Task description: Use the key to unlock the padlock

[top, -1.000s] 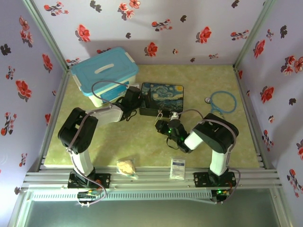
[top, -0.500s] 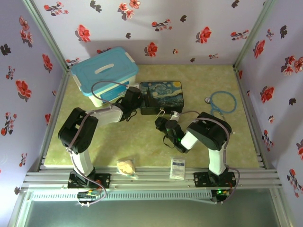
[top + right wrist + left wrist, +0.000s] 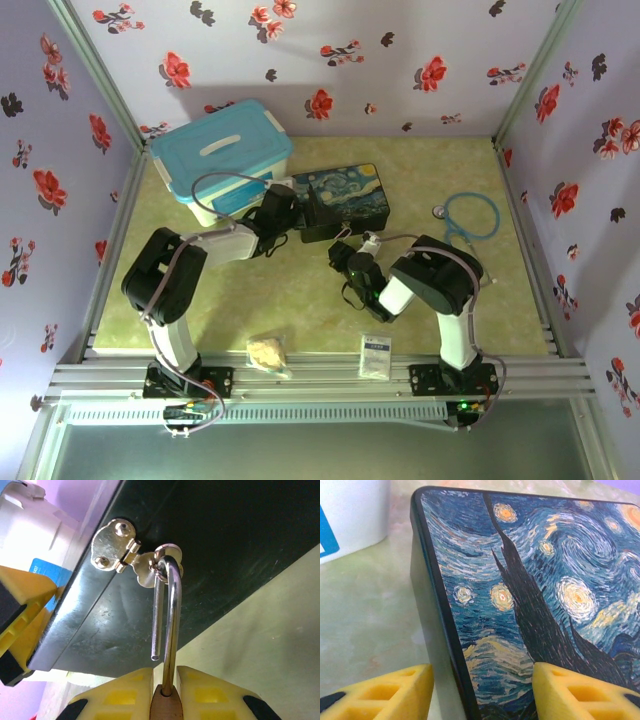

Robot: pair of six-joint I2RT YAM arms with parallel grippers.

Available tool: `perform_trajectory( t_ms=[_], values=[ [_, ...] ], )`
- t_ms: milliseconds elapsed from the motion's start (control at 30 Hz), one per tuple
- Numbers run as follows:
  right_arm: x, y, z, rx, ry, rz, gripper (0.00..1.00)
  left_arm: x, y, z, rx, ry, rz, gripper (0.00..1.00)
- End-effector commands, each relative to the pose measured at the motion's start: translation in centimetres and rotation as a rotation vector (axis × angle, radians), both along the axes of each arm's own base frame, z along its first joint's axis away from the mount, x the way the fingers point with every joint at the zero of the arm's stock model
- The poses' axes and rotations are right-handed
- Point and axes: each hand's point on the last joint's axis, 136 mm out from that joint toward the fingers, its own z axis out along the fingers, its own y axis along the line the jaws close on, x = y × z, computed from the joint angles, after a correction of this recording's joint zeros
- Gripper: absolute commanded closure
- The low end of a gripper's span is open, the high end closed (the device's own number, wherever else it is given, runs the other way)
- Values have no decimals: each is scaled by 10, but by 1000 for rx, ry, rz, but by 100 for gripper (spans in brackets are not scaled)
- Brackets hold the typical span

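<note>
Padlock (image 3: 162, 706) body is held clamped in the right gripper (image 3: 162, 692), at the starry-night tin (image 3: 530, 580) front wall. Shackle (image 3: 171, 625) is seen sprung: short leg free, long leg hooked through the hasp (image 3: 120, 547) eye. Left gripper (image 3: 482, 692) jaws are apart, astride the tin's corner edge. Risk: if pulled off-axis, the shackle may be caught in the eye and the unclamped tin dragged along.

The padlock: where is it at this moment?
In the right wrist view the padlock sits at centre, its body held by the right gripper, its shackle hooked through the hasp on the front wall of the tin.
</note>
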Motion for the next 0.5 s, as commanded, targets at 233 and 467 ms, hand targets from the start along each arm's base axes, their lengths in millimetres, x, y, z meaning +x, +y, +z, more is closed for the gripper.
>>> perform_trajectory(
  t_ms=[233,467],
  values=[
    [-1,-4,7,-15,-55,-55,91,0,-14,19,-186,129,-36,33],
    [1,4,6,39,-67,-41,91,-3,11,-38,28,212,61,32]
  ],
)
